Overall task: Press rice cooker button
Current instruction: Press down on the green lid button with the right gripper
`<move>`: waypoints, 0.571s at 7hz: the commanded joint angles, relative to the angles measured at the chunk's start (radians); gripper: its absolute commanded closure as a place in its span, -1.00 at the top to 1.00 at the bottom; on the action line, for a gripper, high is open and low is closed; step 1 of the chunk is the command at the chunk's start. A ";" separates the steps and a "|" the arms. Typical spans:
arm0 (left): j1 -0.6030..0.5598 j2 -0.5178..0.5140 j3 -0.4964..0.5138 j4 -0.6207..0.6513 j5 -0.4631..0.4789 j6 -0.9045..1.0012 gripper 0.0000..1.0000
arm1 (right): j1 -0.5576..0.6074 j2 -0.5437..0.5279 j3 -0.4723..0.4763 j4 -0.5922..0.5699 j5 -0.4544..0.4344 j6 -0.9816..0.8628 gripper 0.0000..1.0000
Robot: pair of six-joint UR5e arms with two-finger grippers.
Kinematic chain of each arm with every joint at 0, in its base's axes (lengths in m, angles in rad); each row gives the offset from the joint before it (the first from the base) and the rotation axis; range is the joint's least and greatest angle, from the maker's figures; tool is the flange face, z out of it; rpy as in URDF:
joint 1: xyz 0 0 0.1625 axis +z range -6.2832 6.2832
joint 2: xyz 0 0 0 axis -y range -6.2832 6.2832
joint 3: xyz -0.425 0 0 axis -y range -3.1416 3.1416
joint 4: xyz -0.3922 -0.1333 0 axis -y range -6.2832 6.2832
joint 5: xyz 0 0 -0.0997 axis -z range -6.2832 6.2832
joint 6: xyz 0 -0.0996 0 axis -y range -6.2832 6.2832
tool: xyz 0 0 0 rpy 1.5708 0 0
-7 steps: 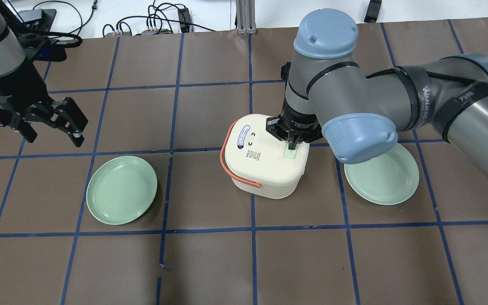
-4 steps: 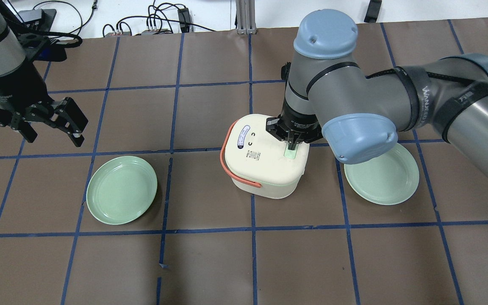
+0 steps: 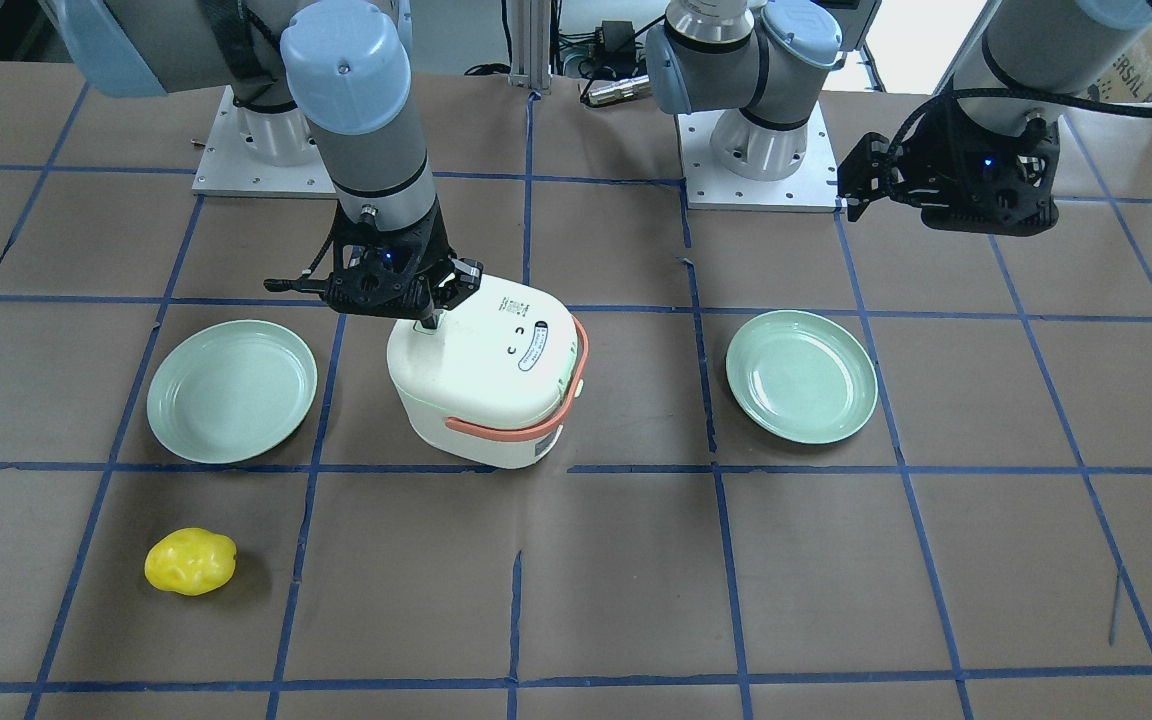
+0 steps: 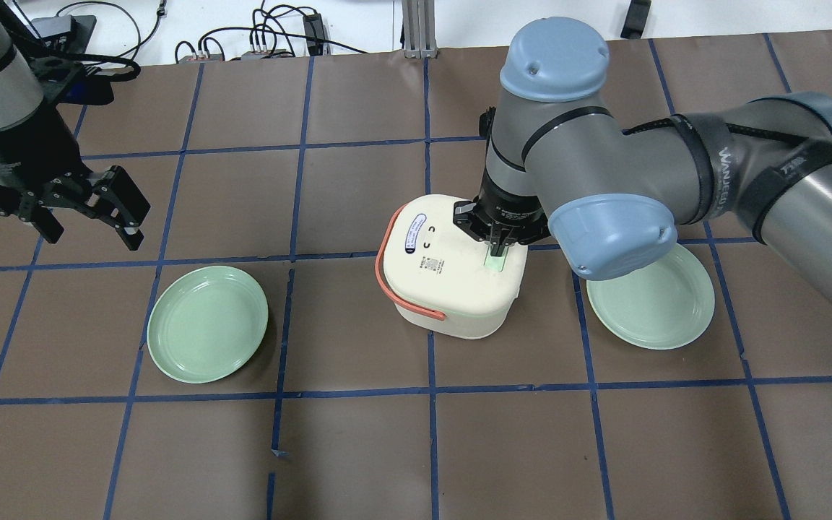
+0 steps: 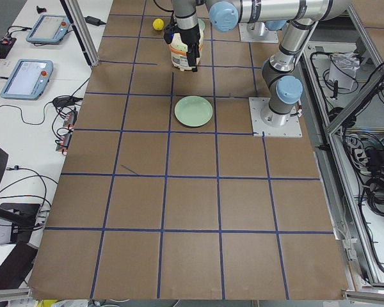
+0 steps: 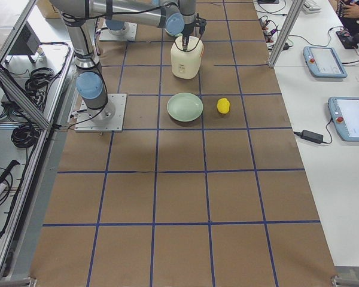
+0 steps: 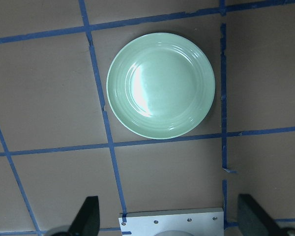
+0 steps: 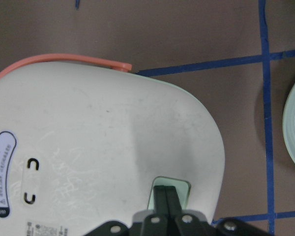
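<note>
Count on site: one rice cooker (image 4: 452,278), two green plates (image 4: 207,334) (image 4: 651,303), one lumpy yellow object (image 3: 190,561), two grippers, namely the left gripper (image 4: 91,237) and the right gripper (image 4: 497,251), and two handheld screens (image 6: 324,61) (image 6: 353,118) lying on the white bench (image 6: 347,179) beside the table (image 4: 358,448).
</note>
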 commanded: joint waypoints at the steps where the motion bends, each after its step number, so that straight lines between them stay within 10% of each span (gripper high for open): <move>1: 0.000 0.000 0.000 0.000 0.000 0.000 1.00 | 0.000 0.000 0.000 0.001 0.000 -0.001 -0.73; 4: 0.000 0.000 0.000 0.000 0.000 0.000 1.00 | -0.001 -0.001 0.018 -0.001 0.000 0.002 -0.74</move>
